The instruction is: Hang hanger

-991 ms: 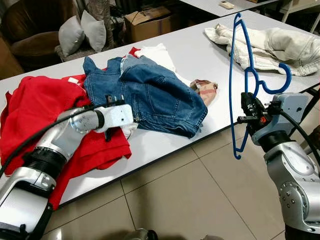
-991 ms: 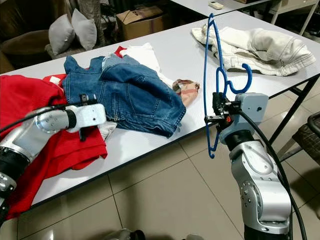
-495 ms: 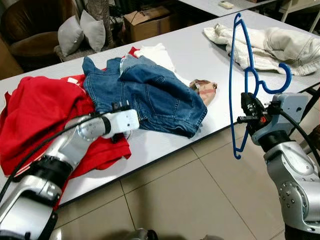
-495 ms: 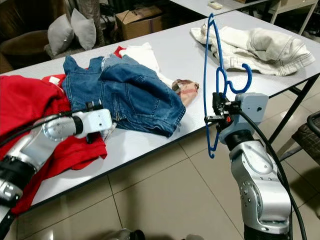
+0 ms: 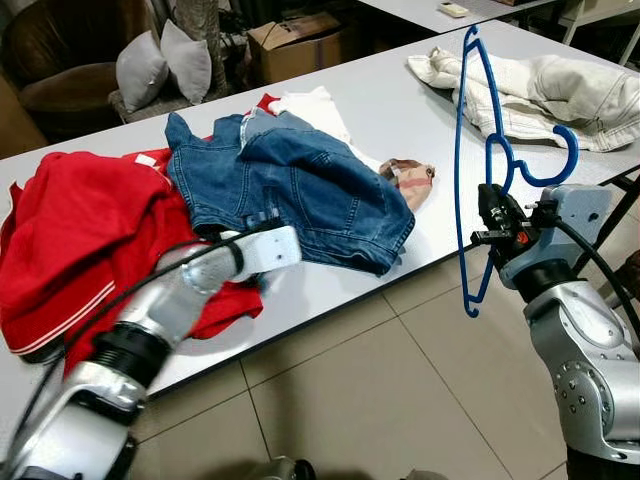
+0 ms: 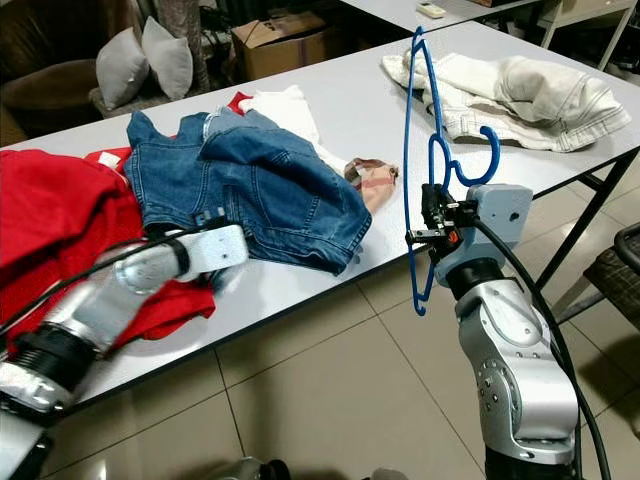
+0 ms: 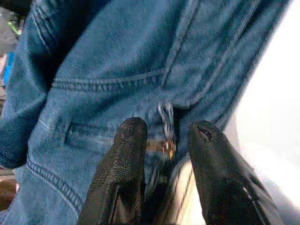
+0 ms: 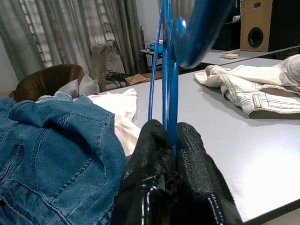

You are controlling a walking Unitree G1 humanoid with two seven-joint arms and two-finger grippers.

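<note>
Hanger (image 5: pixel 478 170), blue plastic, is held upright off the near edge of the surface (image 5: pixel 400 120), its hook curving toward the robot's right. Right tool (image 8: pixel 169 140) is clamped on the hanger's stem, both black fingers pressed against it. Left tool (image 7: pixel 164 145) is narrowly parted, its fingertips (image 7: pixel 131 133) at the waistband edge of the blue denim jacket, gripping nothing. The jacket lies mid-surface, partly over a red garment (image 5: pixel 80 230) on the robot's left. A white garment (image 5: pixel 310 105) sits behind the jacket; a plaid cloth (image 5: pixel 408 178) lies just beside it. A cream garment (image 5: pixel 560 90) lies at the far right.
</note>
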